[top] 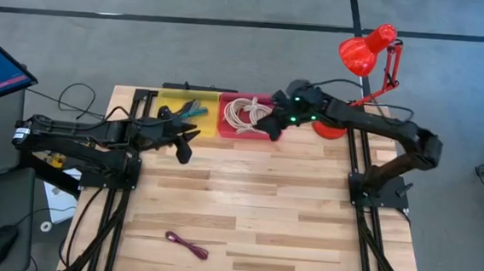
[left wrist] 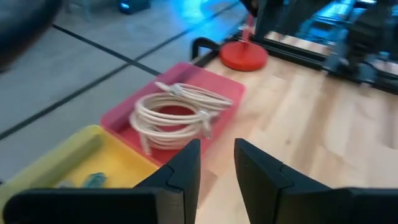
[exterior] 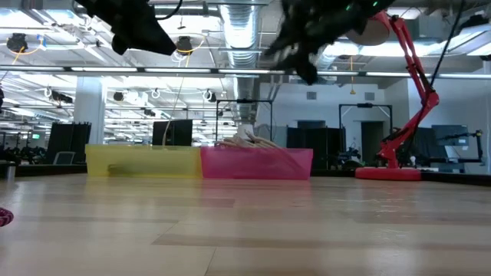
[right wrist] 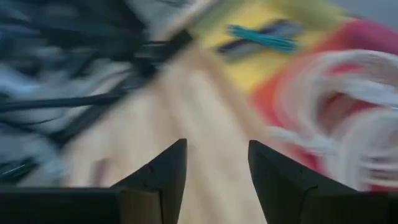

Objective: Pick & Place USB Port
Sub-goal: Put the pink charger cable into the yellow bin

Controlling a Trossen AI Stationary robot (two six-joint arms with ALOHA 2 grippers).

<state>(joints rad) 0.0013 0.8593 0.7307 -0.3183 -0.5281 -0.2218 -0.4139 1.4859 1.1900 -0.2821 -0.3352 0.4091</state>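
A: Report position of the task item.
B: A purple cable [top: 186, 245] lies flat on the desk [top: 246, 204] near its front edge, well apart from both arms. In the low view only its end shows at the far left edge.

A: Status of each tool?
B: Left tool [top: 183, 151] is raised above the desk just in front of the yellow bin [top: 185, 114]; fingers [left wrist: 184, 167] stand narrowly apart, holding nothing. Right tool [top: 270, 125] hangs over the front corner of the red bin [top: 244, 132]; fingers [right wrist: 163, 171] are parted with an empty gap.

A: Surrounding objects?
B: The red bin holds a coiled white cable [top: 244, 113]. The yellow bin holds teal and dark cables [top: 191, 111]. The two bins touch side by side at the rear of the desk. A red lamp [top: 366, 52] stands at the rear right, its base [top: 329, 129] beside the right arm.

A: Obstructions?
B: Nothing lies on the bare wood between the bins and the purple cable.
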